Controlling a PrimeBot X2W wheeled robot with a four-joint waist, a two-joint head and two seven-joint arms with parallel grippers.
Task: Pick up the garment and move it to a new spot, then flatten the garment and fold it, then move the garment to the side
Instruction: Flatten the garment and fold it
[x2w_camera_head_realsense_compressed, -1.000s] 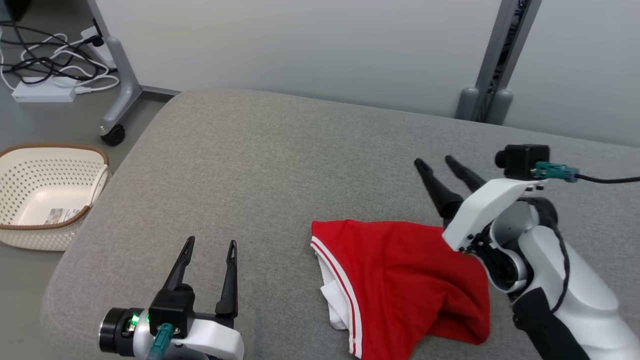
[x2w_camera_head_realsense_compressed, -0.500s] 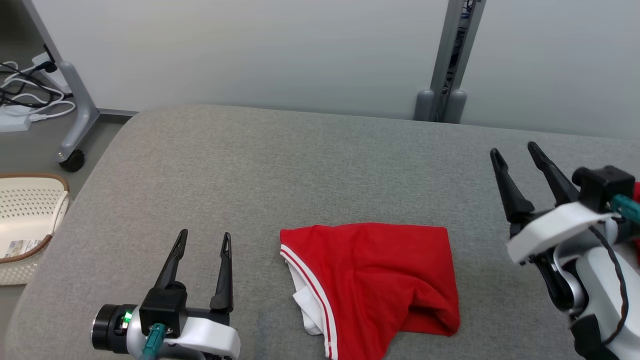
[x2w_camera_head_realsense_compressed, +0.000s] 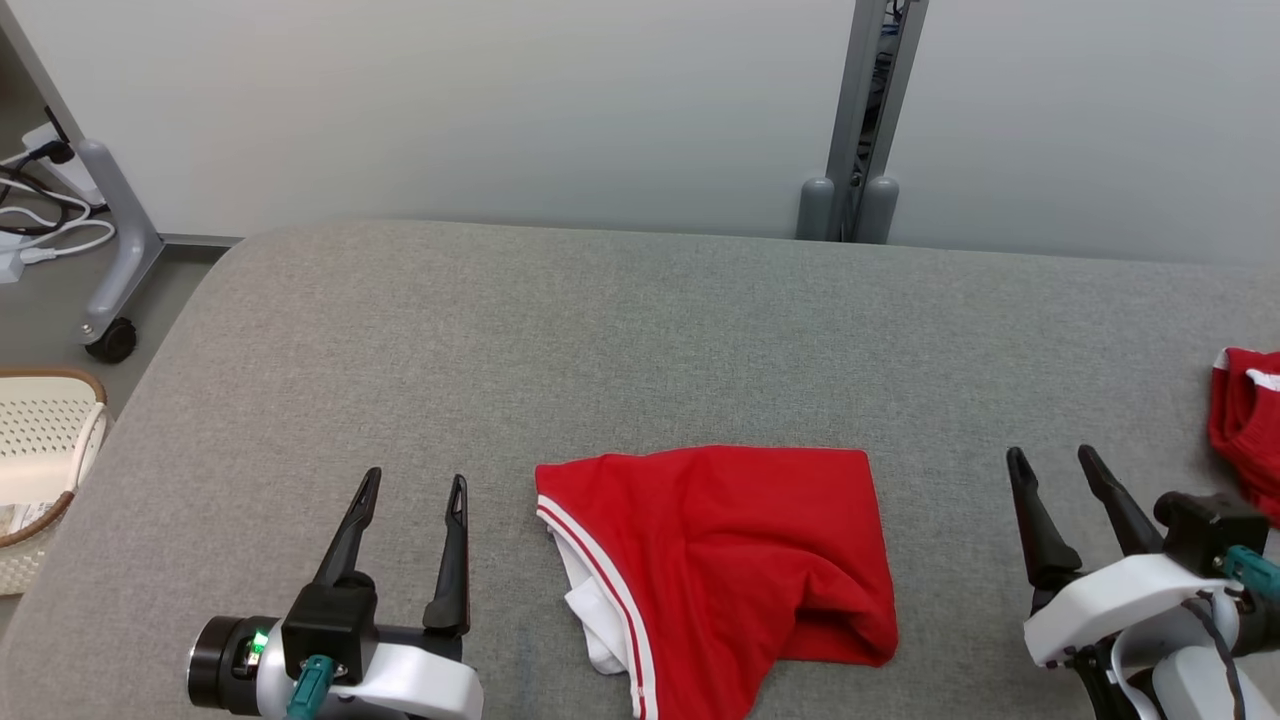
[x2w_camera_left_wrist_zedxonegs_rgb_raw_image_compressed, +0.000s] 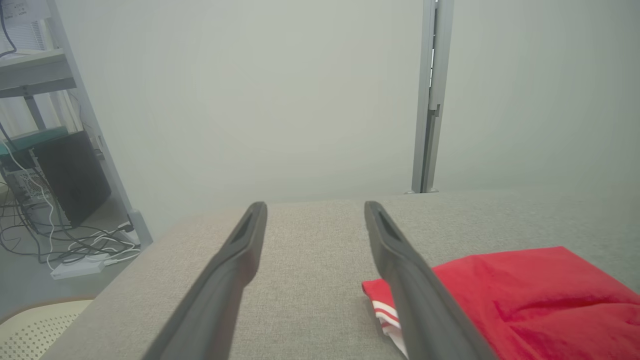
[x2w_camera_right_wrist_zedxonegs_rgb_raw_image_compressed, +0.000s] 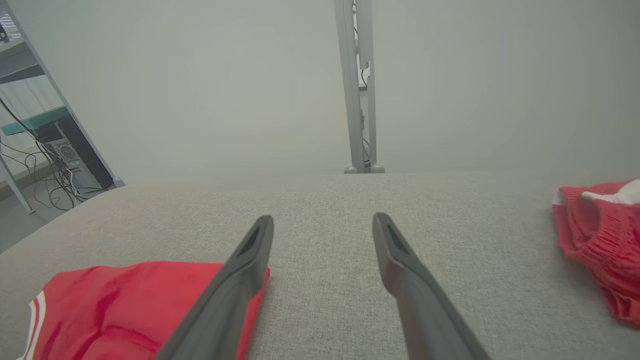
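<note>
Lying folded, red white-striped garment (x2w_camera_head_realsense_compressed: 720, 540); left hand (x2w_camera_head_realsense_compressed: 417, 478) and right hand (x2w_camera_head_realsense_compressed: 1050, 455) wide, empty.

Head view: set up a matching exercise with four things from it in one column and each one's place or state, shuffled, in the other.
Things:
1. striped red garment
2. second red garment
3. basket
4. left gripper

Places or states:
a. at the right edge of the grey surface
b. off the surface, at the picture's left edge
c. open and empty, lower left
d. lying mid-surface, towards the front

Pairs: 1-d, 2-a, 3-b, 4-c.
</note>
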